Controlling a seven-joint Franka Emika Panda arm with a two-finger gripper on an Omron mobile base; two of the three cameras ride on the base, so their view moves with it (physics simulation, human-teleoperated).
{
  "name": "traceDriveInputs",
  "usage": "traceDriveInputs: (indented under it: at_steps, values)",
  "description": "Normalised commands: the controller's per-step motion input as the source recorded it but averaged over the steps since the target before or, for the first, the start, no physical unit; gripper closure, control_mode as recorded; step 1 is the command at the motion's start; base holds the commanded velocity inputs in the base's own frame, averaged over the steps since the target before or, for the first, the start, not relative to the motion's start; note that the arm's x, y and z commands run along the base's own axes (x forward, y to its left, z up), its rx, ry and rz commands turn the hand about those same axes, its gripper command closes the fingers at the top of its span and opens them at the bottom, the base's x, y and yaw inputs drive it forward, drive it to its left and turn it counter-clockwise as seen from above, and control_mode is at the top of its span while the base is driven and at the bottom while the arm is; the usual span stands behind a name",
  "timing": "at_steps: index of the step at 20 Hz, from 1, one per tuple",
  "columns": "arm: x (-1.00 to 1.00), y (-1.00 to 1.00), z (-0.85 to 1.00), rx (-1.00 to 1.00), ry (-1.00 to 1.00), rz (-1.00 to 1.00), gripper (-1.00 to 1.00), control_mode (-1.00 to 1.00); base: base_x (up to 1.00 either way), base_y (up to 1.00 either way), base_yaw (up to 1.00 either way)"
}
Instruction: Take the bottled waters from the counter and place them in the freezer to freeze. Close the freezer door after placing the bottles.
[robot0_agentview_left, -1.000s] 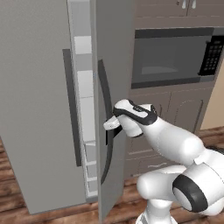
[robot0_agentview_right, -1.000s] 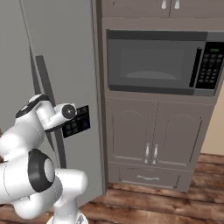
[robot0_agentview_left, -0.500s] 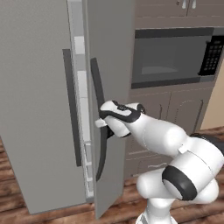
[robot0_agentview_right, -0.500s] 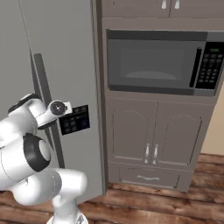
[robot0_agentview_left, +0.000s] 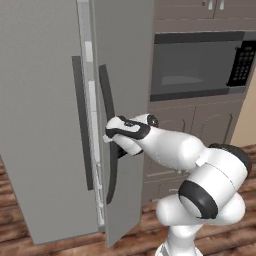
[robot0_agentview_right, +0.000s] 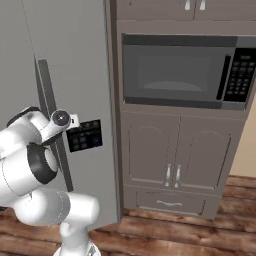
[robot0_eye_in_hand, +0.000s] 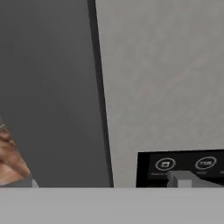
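Since a second ago, the freezer door (robot0_agentview_left: 125, 75) has been swung nearer to shut; a narrow gap with pale shelf edges is left beside the other door. The gripper (robot0_agentview_left: 116, 145), fingers spread wide and holding nothing, is pressed at the dark vertical handle (robot0_agentview_left: 107, 130). A black control panel (robot0_agentview_right: 85, 135) is seen just beside it. A built-in microwave (robot0_agentview_right: 182, 70) is set above cabinet doors.

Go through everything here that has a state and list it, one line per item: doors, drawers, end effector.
freezer door: ajar, a narrow gap with pale shelves showing at its edge
left fridge door: shut
end effector: open, at the freezer door's dark handle, holding nothing
microwave: door shut
lower cabinet doors: shut
bottom drawer: shut
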Motion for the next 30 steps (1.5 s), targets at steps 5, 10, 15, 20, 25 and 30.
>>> traceDriveInputs:
  at_steps: [5,10,15,20,25,30]
  values:
    - [0.21,0.11,0.12,-0.07,0.1,-0.08,-1.0,-1.0,0.0,0.0,0.0]
    - [0.16,0.05,0.0,-0.06,0.0,-0.05,-1.0,-1.0,0.0,0.0,0.0]
    - [0.25,0.03,0.03,-0.05,0.07,-0.04,-1.0,-1.0,0.0,0.0,0.0]
    - [0.4,0.04,0.06,-0.05,0.16,-0.03,-1.0,-1.0,0.0,0.0,0.0]
    - [0.42,0.0,0.06,-0.02,0.14,0.0,-1.0,-1.0,0.0,0.0,0.0]
    - [0.42,0.0,0.01,0.0,0.03,0.0,-1.0,-1.0,0.0,0.0,0.0]
